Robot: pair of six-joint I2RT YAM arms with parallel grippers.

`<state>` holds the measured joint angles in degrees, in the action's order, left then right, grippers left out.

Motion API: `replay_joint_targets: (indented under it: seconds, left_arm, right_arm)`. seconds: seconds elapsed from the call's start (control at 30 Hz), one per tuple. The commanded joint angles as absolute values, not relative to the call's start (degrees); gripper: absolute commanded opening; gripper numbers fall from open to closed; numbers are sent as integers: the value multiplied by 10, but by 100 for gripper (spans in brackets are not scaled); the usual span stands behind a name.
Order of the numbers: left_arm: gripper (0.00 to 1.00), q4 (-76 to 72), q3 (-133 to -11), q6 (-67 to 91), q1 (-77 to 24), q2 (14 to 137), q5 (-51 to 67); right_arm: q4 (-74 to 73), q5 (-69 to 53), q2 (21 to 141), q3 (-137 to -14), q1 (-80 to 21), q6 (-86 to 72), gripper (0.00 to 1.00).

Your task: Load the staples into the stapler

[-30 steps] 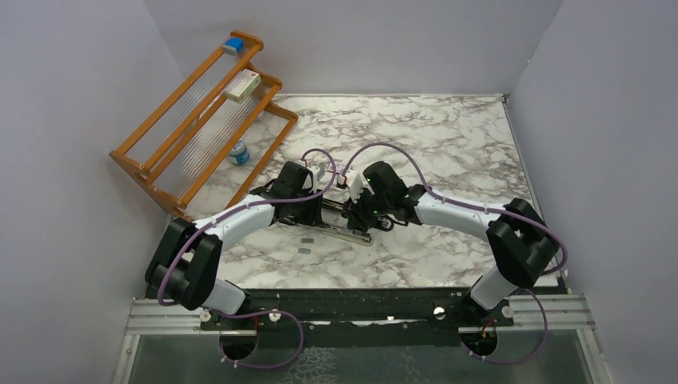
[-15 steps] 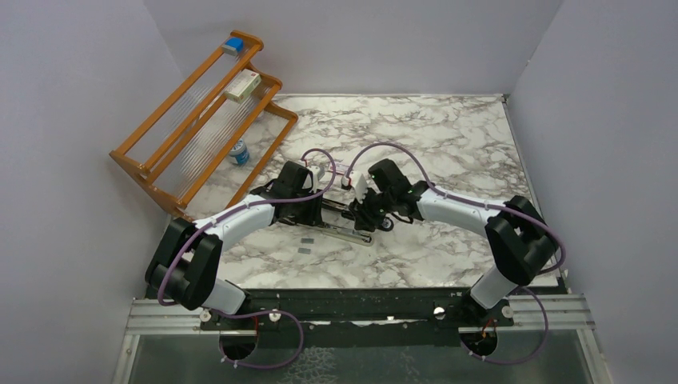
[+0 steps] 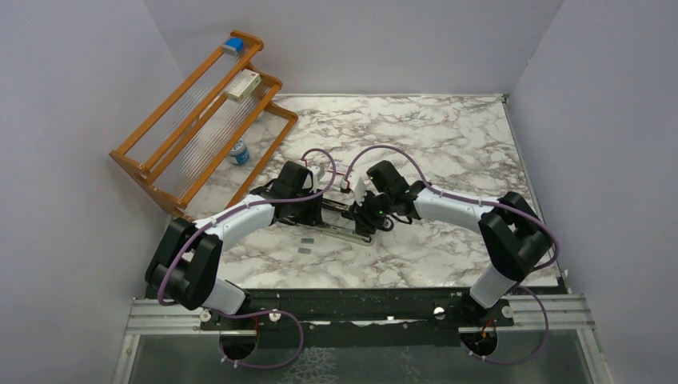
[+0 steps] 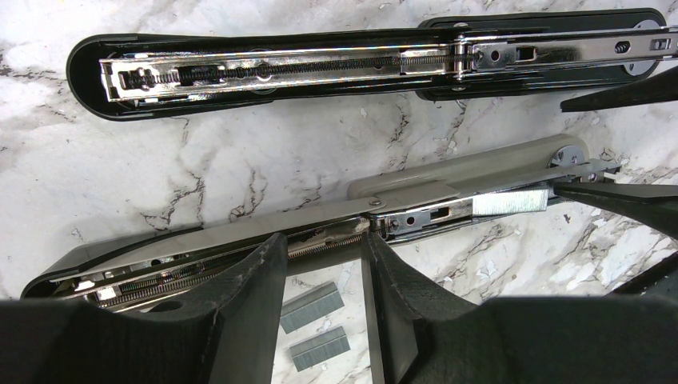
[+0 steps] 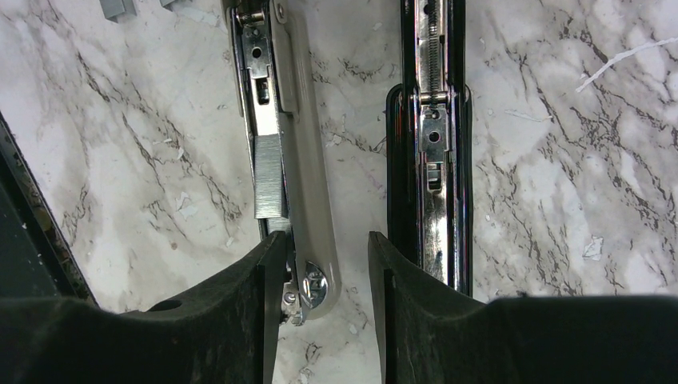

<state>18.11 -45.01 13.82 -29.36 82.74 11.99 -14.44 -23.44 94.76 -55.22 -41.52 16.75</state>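
Your left tool (image 4: 324,248) has its jaws apart, one black finger (image 4: 240,304) on each side of a gap over the middle of the light grey and silver stapler-like device (image 4: 448,180). Nothing is clamped between them. You cannot tell whether the tips press on the device.

Nearest to you, seen through that gap, two short silver-grey loose staple strips (image 4: 312,308) lie flat on the white marble-patterned desk (image 4: 240,160), just beside the device but apart from it.

Your right tool (image 5: 324,240) also has its jaws apart. It straddles the rounded end of the same device, with bare desk showing between the device and one finger. A further silver-grey staple strip (image 5: 270,176) sits on that device's metal rail, just ahead of the right tool's fingertips.

Beyond the device, parallel to it and apart from it, the slim black stapler (image 4: 88,72) lies folded open flat, its shiny silver inner rail (image 4: 280,66) and spring facing up.

At the far left, an orange wooden rack (image 3: 200,120) stands against the wall. It carries a small blue block (image 3: 233,45) and a white-and-green box (image 3: 242,86). A small blue-and-white can (image 3: 238,152) stands at its foot.
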Motion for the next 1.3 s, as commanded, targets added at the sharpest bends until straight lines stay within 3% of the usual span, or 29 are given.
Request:
replay_joint_targets:
  seconds: [0.0, 0.87, 1.27]
  left_arm:
    - [43, 200, -450, 128, -295, 846, 110]
    - [43, 202, -452, 127, -295, 843, 102]
    - [60, 133, -435, 165, -298, 707, 108]
  right_arm:
    - [-159, -250, 972, -572, -415, 184, 45]
    - [-246, -196, 948, -557, -415, 190, 45]
    - [-210, -212, 944, -548, -415, 175, 45]
